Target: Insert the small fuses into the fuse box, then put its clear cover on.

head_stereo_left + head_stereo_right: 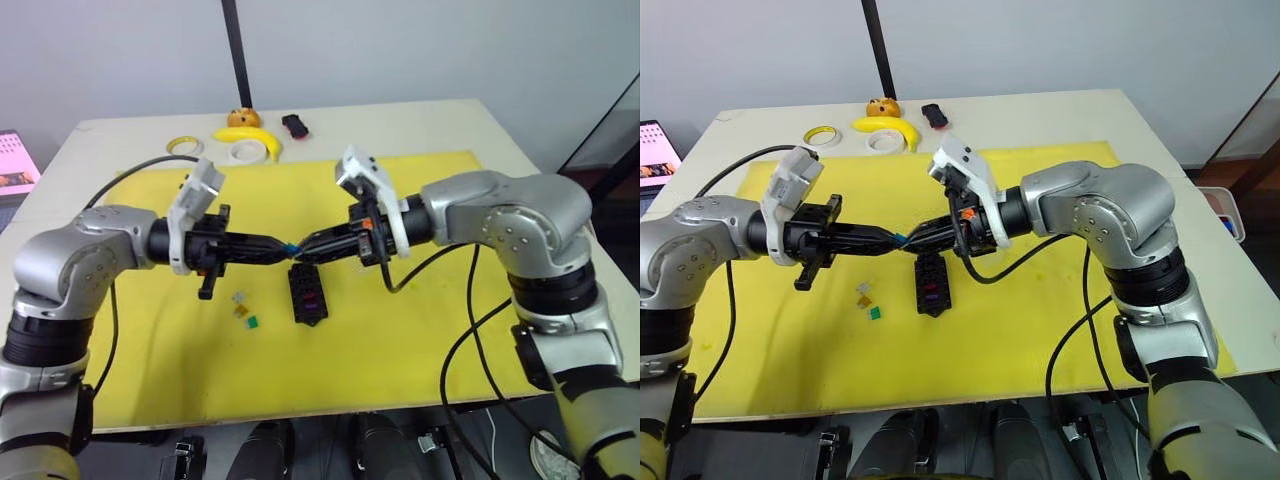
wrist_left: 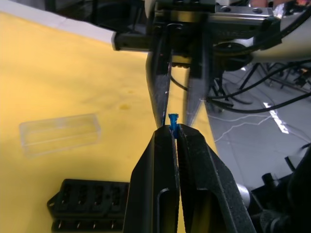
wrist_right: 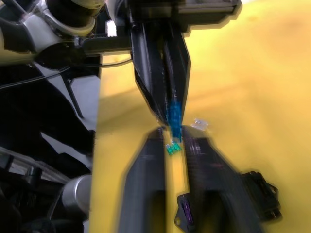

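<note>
Yellow mat (image 1: pixel 420 330) covers the table; just above the black rectangular plastic fuse box (image 1: pixel 307 294), the left gripper (image 1: pixel 285 247) pinches a tiny blue blade fuse (image 2: pixel 172 119), the right gripper (image 1: pixel 300 250) with fingers parted around it.

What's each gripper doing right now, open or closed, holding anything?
Left gripper: closed on the blue fuse.
Right gripper: open, fingers either side of that fuse, not clamped.
</note>
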`<state>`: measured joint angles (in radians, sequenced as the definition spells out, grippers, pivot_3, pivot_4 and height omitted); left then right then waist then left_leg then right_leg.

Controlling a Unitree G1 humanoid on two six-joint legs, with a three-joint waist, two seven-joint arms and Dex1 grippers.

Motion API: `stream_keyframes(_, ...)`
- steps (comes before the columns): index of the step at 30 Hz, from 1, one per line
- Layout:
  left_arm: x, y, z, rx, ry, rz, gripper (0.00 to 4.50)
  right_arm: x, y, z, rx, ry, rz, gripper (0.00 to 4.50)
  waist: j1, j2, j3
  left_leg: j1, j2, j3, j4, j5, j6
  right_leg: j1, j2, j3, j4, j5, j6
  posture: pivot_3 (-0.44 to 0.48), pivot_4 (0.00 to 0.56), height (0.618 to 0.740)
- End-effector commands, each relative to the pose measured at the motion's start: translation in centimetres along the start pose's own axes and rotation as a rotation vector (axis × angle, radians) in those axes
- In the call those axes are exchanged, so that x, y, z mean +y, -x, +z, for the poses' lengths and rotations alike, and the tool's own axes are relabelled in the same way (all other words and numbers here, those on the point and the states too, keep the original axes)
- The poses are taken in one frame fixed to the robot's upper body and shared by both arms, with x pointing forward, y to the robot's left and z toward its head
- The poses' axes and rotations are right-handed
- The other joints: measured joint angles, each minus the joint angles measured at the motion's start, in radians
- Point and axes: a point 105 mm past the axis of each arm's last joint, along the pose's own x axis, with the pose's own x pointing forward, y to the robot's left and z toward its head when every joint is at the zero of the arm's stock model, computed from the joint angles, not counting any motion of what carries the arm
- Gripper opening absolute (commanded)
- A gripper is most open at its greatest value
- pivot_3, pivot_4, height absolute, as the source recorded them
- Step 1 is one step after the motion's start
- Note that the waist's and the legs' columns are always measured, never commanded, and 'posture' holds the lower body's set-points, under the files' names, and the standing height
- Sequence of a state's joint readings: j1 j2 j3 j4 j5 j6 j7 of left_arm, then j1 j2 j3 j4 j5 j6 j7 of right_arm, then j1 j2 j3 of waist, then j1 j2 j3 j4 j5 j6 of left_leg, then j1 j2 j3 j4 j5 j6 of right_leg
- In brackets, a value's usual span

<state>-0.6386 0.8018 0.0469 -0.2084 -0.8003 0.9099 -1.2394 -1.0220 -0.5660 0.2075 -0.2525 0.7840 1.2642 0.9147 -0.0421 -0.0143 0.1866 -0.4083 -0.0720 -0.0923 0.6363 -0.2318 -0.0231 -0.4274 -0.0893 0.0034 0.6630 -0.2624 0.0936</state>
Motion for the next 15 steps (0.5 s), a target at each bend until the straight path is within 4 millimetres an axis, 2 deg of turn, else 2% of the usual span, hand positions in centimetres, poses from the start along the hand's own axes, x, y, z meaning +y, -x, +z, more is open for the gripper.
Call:
stream_keyframes(1, -0.1, 0.12, 0.08, 0.012, -0.027, 0.008, 0.0, 0.98, -0.01, 1.13, -0.025, 0.063, 0.038, 0.02, 0.0, 0.0, 0.0, 0.0, 0.0, 0.0, 0.0, 0.0, 0.0, 0.0, 0.0, 0.0, 0.0, 0.0, 0.0, 0.0, 0.15, 0.74)
stream_keyframes(15, 0.31, 0.27, -0.35, 0.049, -0.045, 0.04, 0.0, 1.23, -0.11, 1.41, -0.007, 0.096, 0.05, 0.02, 0.0, 0.0, 0.0, 0.0, 0.0, 0.0, 0.0, 0.0, 0.0, 0.0, 0.0, 0.0, 0.0, 0.0, 0.0, 0.0, 0.15, 0.74)
